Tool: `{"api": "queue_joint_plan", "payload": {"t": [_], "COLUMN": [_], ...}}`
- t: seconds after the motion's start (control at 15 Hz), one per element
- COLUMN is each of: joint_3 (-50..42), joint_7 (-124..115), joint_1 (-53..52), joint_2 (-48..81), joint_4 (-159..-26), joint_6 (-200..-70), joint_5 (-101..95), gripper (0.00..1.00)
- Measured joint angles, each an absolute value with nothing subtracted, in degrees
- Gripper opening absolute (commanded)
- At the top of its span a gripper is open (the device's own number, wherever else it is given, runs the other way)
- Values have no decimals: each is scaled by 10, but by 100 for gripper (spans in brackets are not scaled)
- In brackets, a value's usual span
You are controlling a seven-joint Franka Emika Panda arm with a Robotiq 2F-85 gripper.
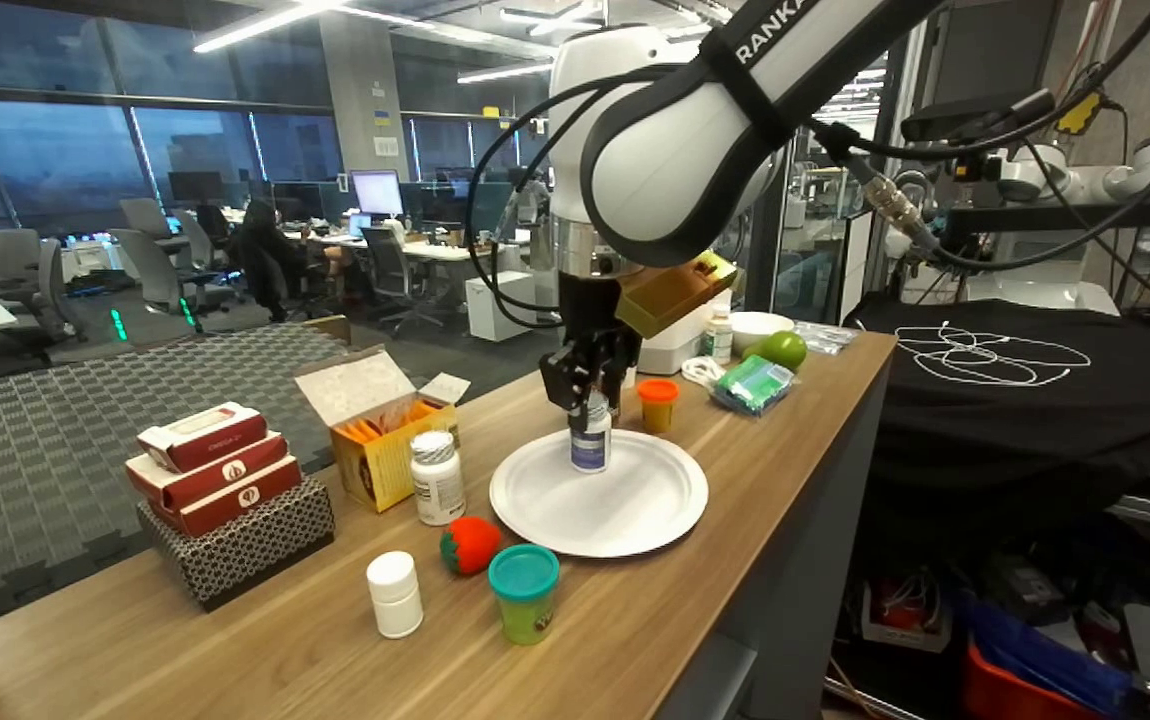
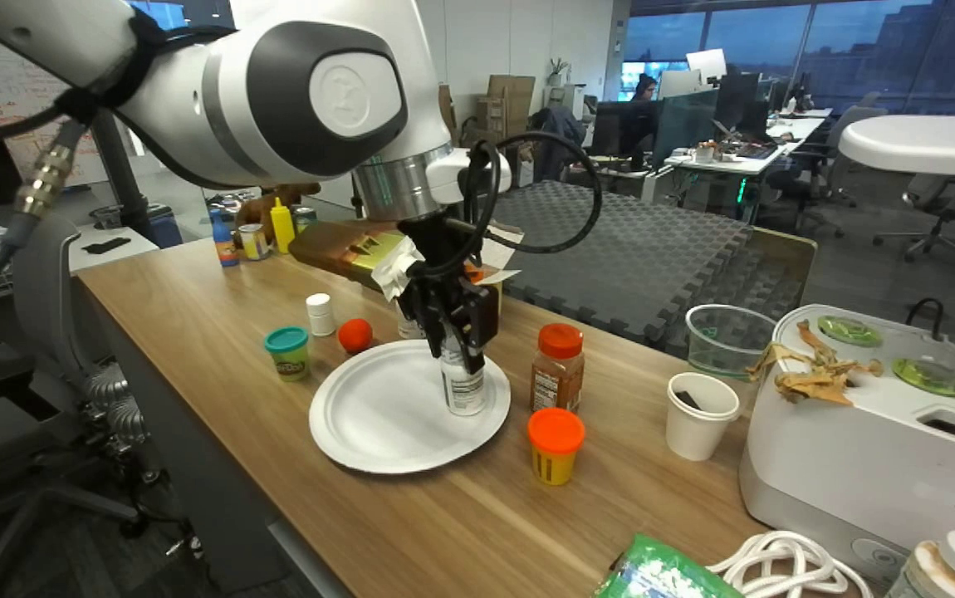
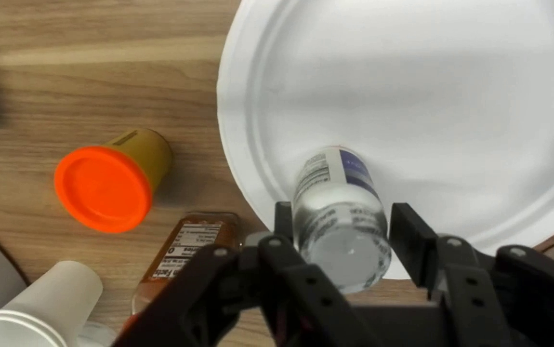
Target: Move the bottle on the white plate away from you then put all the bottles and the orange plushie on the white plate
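On the white plate (image 1: pixel 600 520), close to its rim, stands a white bottle (image 3: pixel 337 176) with a blue-purple label. My gripper (image 3: pixel 340 224) is around its upper part from above, one finger on each side, with thin gaps showing in the wrist view. Off the plate are a white bottle (image 1: pixel 438 480), a smaller white bottle (image 1: pixel 395 597), a squat green bottle with a teal lid (image 1: pixel 525 595) and the red-capped amber bottle (image 2: pixel 557 370). The orange plushie (image 1: pixel 470 546) with a green end sits on the table beside the plate, between the white bottles and the teal-lidded one.
An orange-lidded yellow tub (image 2: pixel 556 446) stands beside the plate, near the amber bottle. Farther along are a paper cup (image 2: pixel 700 415), a white appliance (image 2: pixel 884 465) and a green packet (image 2: pixel 660 573). An opened yellow box (image 1: pixel 385 450) and stacked red boxes (image 1: pixel 215 470) line the table's far edge.
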State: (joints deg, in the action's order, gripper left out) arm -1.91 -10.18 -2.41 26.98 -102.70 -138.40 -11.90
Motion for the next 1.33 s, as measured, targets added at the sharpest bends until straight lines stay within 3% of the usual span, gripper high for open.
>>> {"api": "queue_joint_plan", "payload": {"t": [0.13, 0.2, 0.33, 0.87, 1.33], "joint_3": [-19, -18, -18, -24, -26], "joint_7": [-102, -102, -102, -101, -57], "joint_1": [-25, -25, -25, -27, -22], "joint_2": [268, 268, 266, 212, 193], "joint_4": [-1026, -1026, -1026, -1011, -969], "joint_6": [-1384, -1384, -1384, -1377, -1287], "joint_5": [-116, -114, -112, -113, -113], "gripper": [84, 86, 98, 100, 100]}}
